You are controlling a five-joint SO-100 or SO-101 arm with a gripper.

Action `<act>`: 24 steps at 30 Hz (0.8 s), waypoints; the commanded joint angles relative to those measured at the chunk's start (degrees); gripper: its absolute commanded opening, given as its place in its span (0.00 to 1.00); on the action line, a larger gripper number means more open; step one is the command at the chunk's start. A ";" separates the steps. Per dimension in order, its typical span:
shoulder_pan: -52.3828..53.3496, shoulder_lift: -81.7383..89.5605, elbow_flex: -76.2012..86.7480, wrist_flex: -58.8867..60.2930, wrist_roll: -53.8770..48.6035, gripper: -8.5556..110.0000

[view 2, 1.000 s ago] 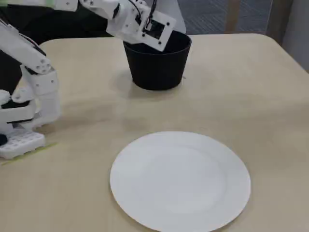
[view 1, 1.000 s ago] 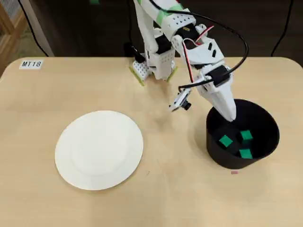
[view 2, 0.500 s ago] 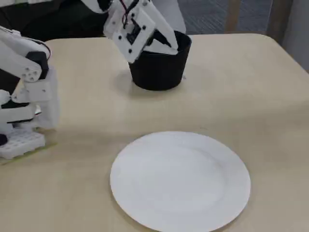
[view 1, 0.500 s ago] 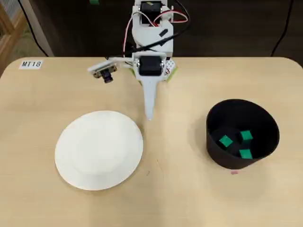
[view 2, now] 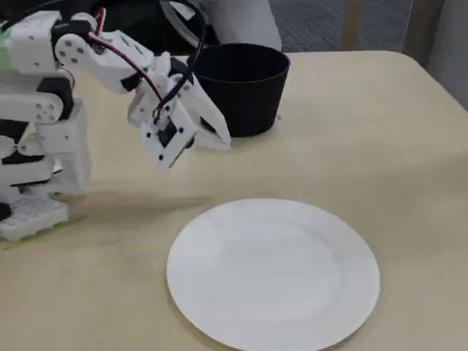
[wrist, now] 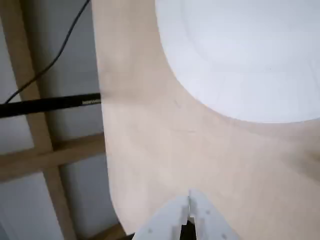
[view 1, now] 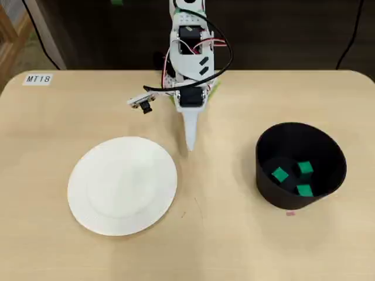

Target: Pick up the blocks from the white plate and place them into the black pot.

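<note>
Bare plate (view 1: 122, 185), three blocks (view 1: 280, 174) visible in the pot (view 1: 266, 175), gripper (view 1: 190, 143) closed and empty; a stray sweep might nudge the plate

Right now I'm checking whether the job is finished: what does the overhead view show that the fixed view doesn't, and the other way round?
Only the overhead view sees inside the black pot, where three green blocks lie; a fourth is not visible. It also shows a table label.

Only the fixed view shows the arm's base from the side.

Both show the white plate empty, and the hand shut, carrying nothing, between plate and pot.
</note>
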 commanded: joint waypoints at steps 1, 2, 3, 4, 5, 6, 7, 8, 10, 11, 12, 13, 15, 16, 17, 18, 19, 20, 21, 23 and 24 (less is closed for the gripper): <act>0.53 6.50 3.34 1.41 0.79 0.05; 0.62 9.32 4.75 2.64 1.14 0.05; 0.70 12.48 6.15 4.13 1.32 0.05; 0.70 14.06 7.12 5.10 1.58 0.05; 0.44 13.97 7.38 5.19 1.23 0.05; 0.35 13.97 7.73 5.27 1.05 0.05; 0.26 13.97 7.82 5.36 0.79 0.05; 0.35 13.97 7.91 5.36 0.44 0.05; 0.70 13.97 8.00 5.36 0.26 0.05; 0.79 13.97 8.00 5.36 0.26 0.05; 0.79 13.97 8.00 5.36 0.26 0.05; 0.79 13.97 8.00 5.36 0.26 0.05; 0.79 13.97 8.00 5.45 0.53 0.05; 0.79 13.97 8.00 5.45 0.53 0.05; 0.79 13.97 8.17 5.19 0.62 0.05; 0.79 13.97 8.26 4.75 0.26 0.05; 0.79 13.97 8.35 4.66 0.18 0.05; 0.79 13.97 8.35 4.66 0.09 0.05; 0.70 13.97 8.35 4.66 -0.09 0.05; 0.44 14.06 8.35 4.66 -0.44 0.05; 0.53 14.06 8.44 4.39 -0.44 0.05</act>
